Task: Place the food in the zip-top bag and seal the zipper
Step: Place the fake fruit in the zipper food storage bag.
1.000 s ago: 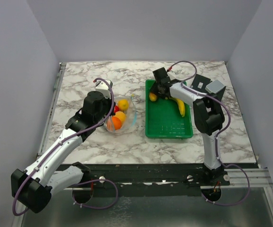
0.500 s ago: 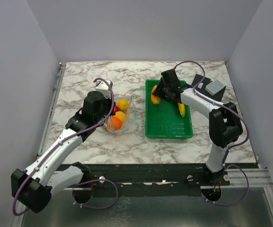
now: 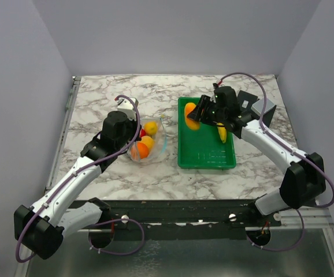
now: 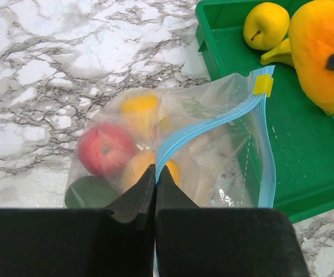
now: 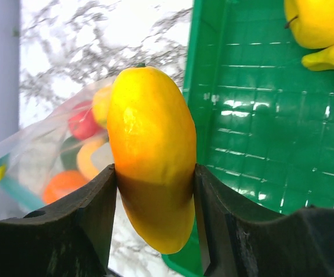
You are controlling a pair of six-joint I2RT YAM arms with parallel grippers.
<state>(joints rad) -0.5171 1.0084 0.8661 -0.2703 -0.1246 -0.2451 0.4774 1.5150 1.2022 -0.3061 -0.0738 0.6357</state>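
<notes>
The clear zip-top bag (image 3: 151, 143) lies on the marble table left of the green tray (image 3: 207, 154). Its light blue zipper (image 4: 213, 118) stands open. Inside are a red fruit (image 4: 105, 148), a dark green one (image 4: 89, 193) and orange-yellow ones (image 4: 139, 107). My left gripper (image 4: 155, 172) is shut on the zipper edge of the bag and also shows in the top view (image 3: 136, 137). My right gripper (image 5: 154, 173) is shut on an orange-yellow fruit (image 5: 149, 138) and holds it above the tray's left edge (image 3: 192, 119), right of the bag's mouth.
A yellow pear (image 4: 265, 25) and a banana (image 3: 222, 133) lie in the tray's far part. A black box with a grey block (image 3: 258, 105) stands at the back right of the table. Grey walls close in three sides.
My right gripper has closed on the orange-yellow fruit and raised it from the tray's far left corner, and the right arm's elbow has swung out to the right. The left arm and bag have not moved.
</notes>
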